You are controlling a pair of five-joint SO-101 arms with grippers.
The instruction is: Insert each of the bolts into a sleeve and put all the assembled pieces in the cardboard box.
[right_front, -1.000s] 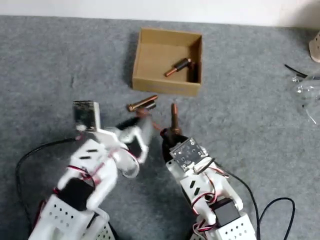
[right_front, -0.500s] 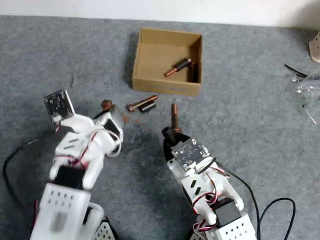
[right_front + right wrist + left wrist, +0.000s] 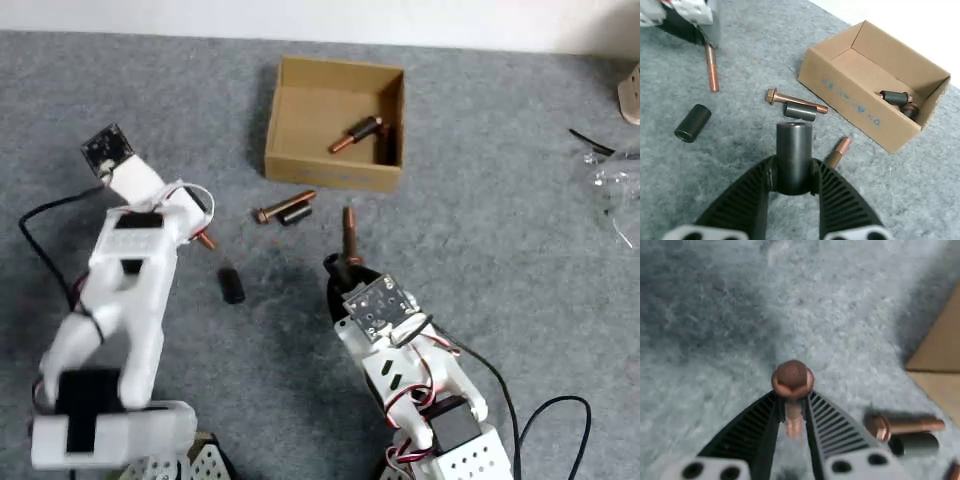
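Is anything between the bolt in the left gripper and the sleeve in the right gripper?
Nothing visible blocks the bolt from the held sleeve; a loose sleeve lies on the carpet just beside that path.

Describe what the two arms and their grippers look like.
The left arm and right arm have white plastic shells with black motor blocks, thin red and white wires, and a black cable trailing off. The left gripper and right gripper each have black ribbed triangular fingers on a white base with round holes.
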